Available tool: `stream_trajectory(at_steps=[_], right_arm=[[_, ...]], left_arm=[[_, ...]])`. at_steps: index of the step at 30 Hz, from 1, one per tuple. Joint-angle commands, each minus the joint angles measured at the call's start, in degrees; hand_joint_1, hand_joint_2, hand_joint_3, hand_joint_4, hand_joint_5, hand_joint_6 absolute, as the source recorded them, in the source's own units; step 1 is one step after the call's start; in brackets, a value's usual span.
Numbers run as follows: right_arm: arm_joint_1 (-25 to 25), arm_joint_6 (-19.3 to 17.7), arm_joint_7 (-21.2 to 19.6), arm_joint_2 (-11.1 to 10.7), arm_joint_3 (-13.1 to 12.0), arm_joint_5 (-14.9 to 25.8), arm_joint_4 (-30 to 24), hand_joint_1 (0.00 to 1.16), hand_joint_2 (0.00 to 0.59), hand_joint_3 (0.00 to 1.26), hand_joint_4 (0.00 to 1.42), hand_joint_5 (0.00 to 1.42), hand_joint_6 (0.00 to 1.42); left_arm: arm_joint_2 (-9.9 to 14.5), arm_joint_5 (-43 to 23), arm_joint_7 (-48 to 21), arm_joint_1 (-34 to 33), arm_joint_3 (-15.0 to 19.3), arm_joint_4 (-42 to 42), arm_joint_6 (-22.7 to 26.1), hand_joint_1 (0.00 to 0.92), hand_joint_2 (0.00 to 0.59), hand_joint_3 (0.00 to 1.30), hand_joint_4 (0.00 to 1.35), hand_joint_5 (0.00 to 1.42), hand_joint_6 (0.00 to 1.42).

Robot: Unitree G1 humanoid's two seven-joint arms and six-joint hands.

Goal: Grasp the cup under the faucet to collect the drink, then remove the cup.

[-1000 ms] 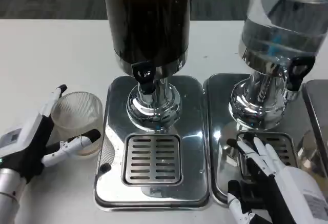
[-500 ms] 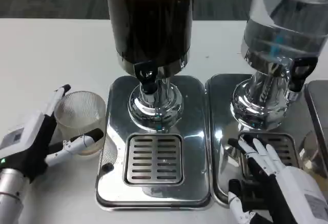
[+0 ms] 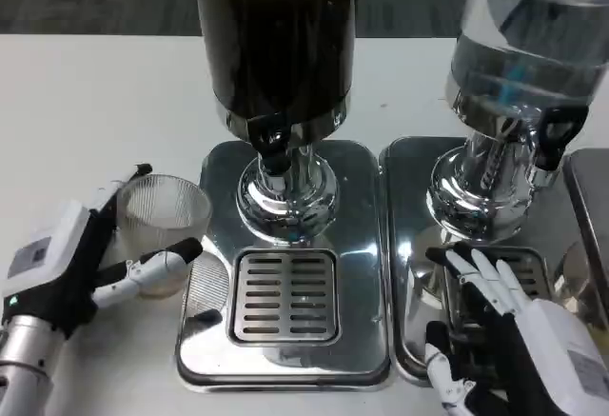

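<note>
A clear ribbed plastic cup [image 3: 164, 227] stands on the white table just left of the left drip tray [image 3: 285, 349]. My left hand [image 3: 90, 259] is closing around it, with one finger behind the rim and the thumb across its front. The dark-drink dispenser [image 3: 276, 35] rises behind the tray, its black faucet [image 3: 270, 147] above the slotted grate [image 3: 284, 295]. My right hand [image 3: 504, 330] rests over the right drip tray with its fingers spread and nothing in it.
A second dispenser [image 3: 528, 45] holding clear liquid stands at the right, with its own black tap [image 3: 552, 135] and drip tray [image 3: 404, 273]. Bare white table [image 3: 86, 111] stretches to the left and behind the cup.
My left hand has pushed the cup to the right and slightly nearer, up to the left tray's edge. The right hand has barely shifted.
</note>
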Motion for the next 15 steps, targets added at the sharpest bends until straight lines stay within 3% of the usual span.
stream_trajectory(at_steps=[1,15], right_arm=[[-0.04,0.39,0.34,-0.43,-0.59,1.11,-0.13,0.55,0.564,0.14,0.04,0.0,0.08],[-0.34,-0.03,0.08,-0.79,-0.8,2.35,0.35,0.55,0.568,0.14,0.05,0.0,0.09]], left_arm=[[-0.89,0.38,0.11,-0.44,-0.81,0.72,-1.8,0.135,0.231,0.22,0.24,0.56,0.54],[-0.97,0.16,0.82,-0.67,-0.59,1.45,-3.09,0.114,0.228,0.25,0.29,0.61,0.59]])
